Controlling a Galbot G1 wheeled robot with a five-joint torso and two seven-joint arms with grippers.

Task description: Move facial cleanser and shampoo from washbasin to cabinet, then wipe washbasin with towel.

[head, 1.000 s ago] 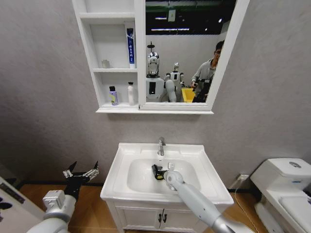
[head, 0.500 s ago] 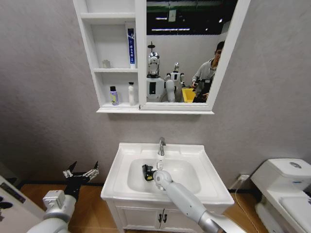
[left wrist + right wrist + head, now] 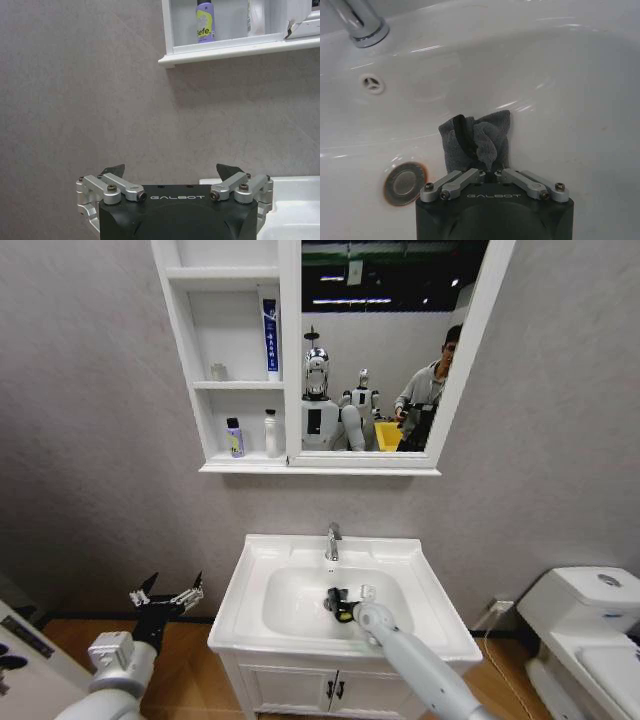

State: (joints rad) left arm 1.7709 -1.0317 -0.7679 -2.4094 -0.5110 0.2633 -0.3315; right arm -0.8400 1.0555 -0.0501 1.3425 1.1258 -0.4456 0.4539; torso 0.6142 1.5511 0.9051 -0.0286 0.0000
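Grey-black cloth bunched in the right gripper (image 3: 491, 172): the towel (image 3: 476, 141) is clenched between its fingers and pressed against the white inner wall of the washbasin (image 3: 570, 90). Chrome drain plug (image 3: 405, 183) just beside the towel; overflow hole (image 3: 372, 83) and base of the tap (image 3: 366, 25) sit farther up the bowl. From the head view, right gripper (image 3: 340, 604) lies low in the oval bowl at lower centre of the frame, arm reaching in from the lower right over the washbasin (image 3: 250, 620) rim.

Left gripper (image 3: 166, 594) hangs at lower left of the frame, well apart from the basin, fingers spread, grasping nothing.

Cabinet (image 3: 292, 390) at upper centre. Its lowest shelf compartment holds a purple bottle (image 3: 233, 437) and a white bottle (image 3: 269, 432), upright, near each other.
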